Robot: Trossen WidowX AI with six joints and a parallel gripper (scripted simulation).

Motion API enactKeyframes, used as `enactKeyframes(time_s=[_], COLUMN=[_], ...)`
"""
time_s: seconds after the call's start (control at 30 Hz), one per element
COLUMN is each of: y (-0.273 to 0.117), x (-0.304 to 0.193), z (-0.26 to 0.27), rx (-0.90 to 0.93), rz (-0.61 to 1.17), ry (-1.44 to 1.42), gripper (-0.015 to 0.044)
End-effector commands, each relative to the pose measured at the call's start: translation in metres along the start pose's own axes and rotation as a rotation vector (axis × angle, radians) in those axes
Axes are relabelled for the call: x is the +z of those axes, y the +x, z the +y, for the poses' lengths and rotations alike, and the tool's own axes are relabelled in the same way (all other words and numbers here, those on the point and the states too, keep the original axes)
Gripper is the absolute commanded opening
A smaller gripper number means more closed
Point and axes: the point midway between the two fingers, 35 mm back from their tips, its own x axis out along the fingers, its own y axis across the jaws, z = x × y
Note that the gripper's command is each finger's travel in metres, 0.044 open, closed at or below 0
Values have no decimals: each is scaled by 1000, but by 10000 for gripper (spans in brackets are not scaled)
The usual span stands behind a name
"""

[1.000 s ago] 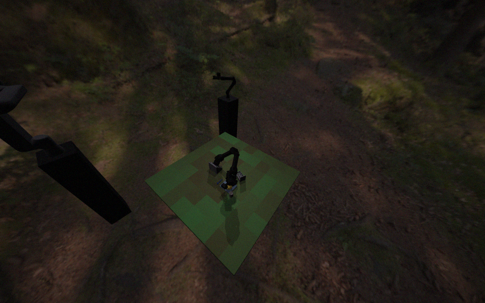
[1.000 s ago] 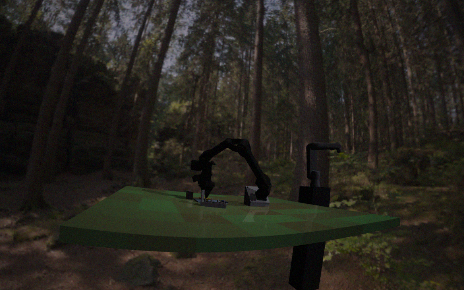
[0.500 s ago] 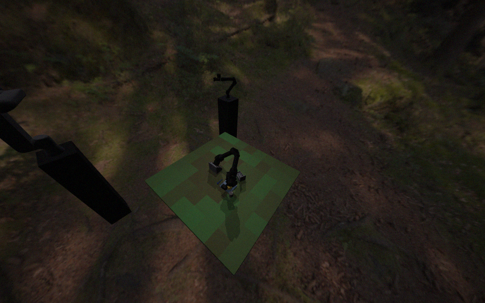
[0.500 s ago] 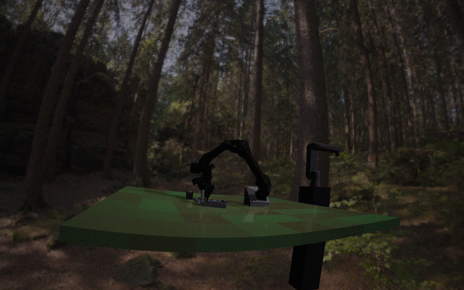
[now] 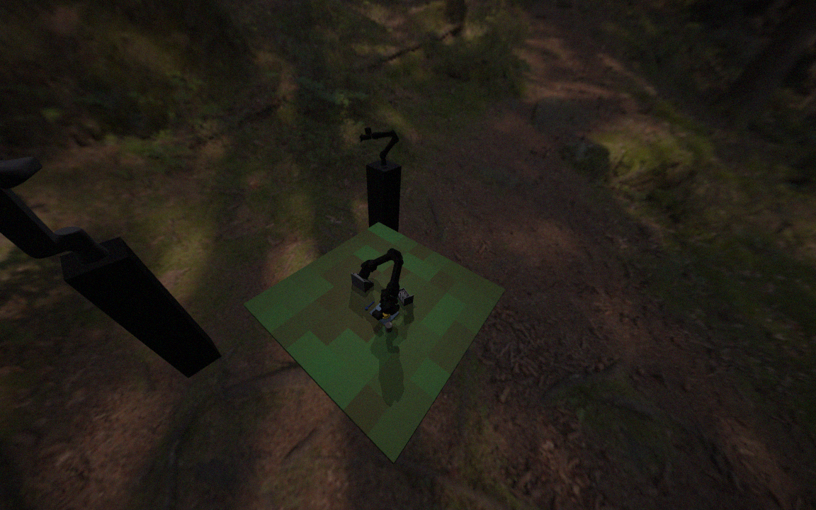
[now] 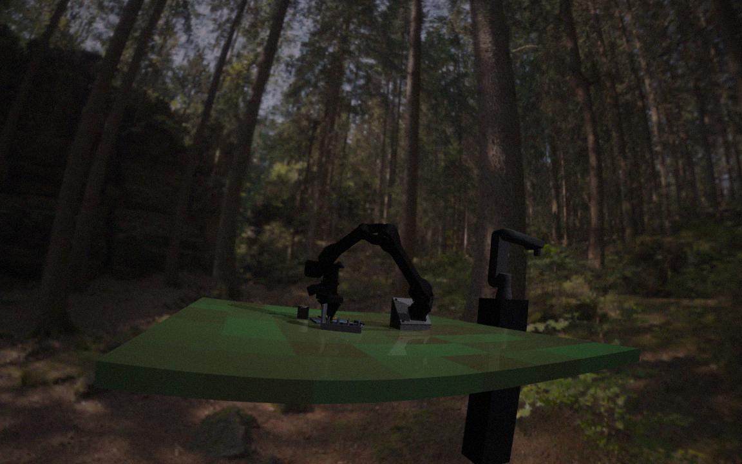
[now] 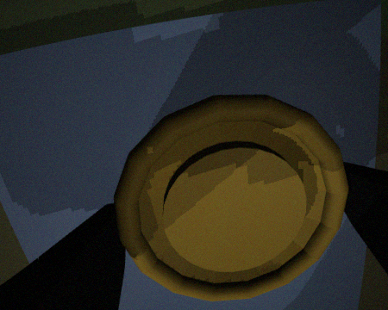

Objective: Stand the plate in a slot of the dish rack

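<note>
The yellow round plate (image 7: 234, 224) (image 5: 386, 315) lies flat, face up, on the blue square mat (image 7: 73, 108). My gripper (image 7: 228, 195) (image 6: 332, 315) points down over it. Its two black fingers touch the plate's rim on the left and right in the wrist view, so it is shut on the plate across its width. Fingertips are partly hidden behind the rim. The dish rack (image 5: 406, 297) (image 6: 340, 328) is grey with short upright rails and stands beside the mat; from the exterior view it stands in front of the mat and hides part of it.
A small cup (image 5: 389, 326) (image 6: 303, 312) stands near the mat's edge, on the side away from my base. A thin blue utensil (image 5: 370, 305) lies on the other side of the mat from the rack. My grey base mount (image 5: 360, 281) (image 6: 410, 325) stands on the green patchwork table (image 5: 335, 367) (image 6: 218, 357).
</note>
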Motion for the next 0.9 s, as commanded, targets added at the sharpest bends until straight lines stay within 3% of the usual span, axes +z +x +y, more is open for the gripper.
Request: enactKeyframes(time_s=[0.0,0.27,0.87], y=[-6,-43,-116], x=[2,7,10], z=[-1,-5,-7], rx=[0,-7,-10], rz=[-2,-3,-2], ry=[3,5,9], gripper=[218,8,0])
